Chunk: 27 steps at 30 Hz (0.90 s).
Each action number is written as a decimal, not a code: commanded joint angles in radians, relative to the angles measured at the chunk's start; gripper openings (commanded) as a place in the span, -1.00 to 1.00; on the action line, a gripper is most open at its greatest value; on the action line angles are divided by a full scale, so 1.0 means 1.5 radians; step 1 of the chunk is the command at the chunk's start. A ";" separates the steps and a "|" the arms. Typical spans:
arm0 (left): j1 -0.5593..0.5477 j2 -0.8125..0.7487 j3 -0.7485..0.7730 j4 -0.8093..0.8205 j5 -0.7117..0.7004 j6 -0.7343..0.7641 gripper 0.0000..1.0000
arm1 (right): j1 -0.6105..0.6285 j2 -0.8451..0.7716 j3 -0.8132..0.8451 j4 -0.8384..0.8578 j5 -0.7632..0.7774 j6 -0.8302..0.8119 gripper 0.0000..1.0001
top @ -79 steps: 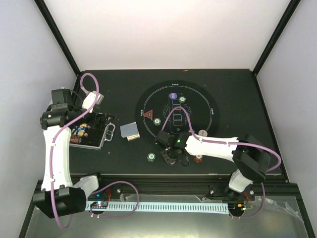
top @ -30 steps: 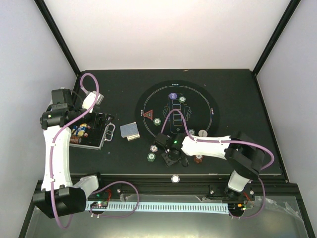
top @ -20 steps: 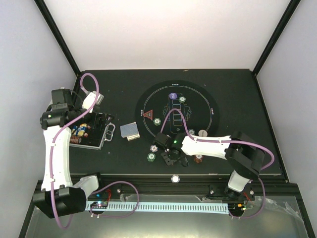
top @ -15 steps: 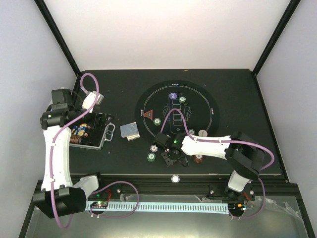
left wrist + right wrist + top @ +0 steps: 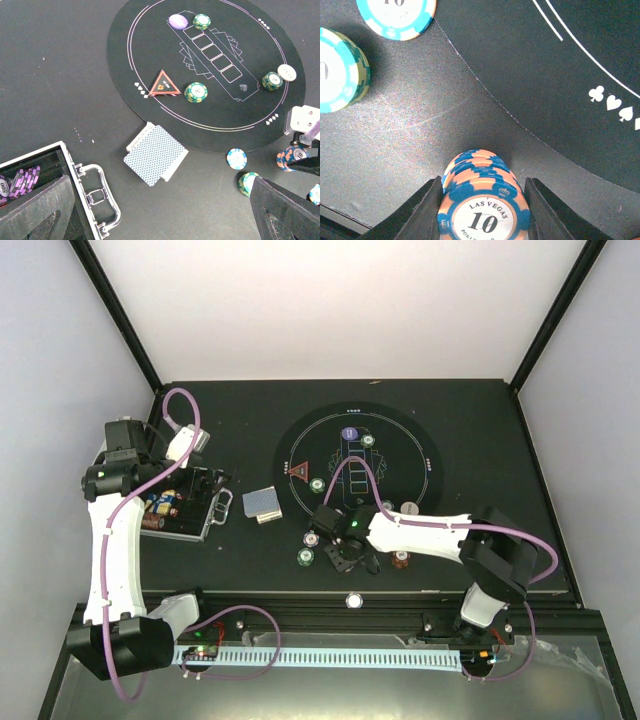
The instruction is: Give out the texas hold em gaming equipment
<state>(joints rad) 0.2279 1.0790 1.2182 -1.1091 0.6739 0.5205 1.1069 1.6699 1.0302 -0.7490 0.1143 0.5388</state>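
Right wrist: fingers clasp round, striped chip stack.

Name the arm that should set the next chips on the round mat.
Right. The right pincer grips an orange 10 chip stack just off the round mat; the open left pincer hangs by the metal case.

Four green chip piles, two pale blue chips, two red-brown chip stacks, one card deck, one red triangle, one purple disc, one white disc, one case.
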 commanded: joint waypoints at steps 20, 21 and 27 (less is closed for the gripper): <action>0.005 -0.010 0.005 -0.006 0.015 0.007 0.98 | 0.012 -0.011 0.010 -0.002 0.001 0.005 -0.23; 0.005 -0.010 0.005 -0.006 0.015 0.008 0.98 | 0.012 -0.011 0.010 -0.002 0.001 0.006 -0.21; 0.005 -0.010 0.005 -0.006 0.017 0.006 0.98 | 0.011 -0.017 0.014 -0.010 0.004 0.005 -0.11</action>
<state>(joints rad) 0.2279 1.0790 1.2182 -1.1095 0.6743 0.5213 1.1172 1.6650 1.0325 -0.7612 0.1135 0.5392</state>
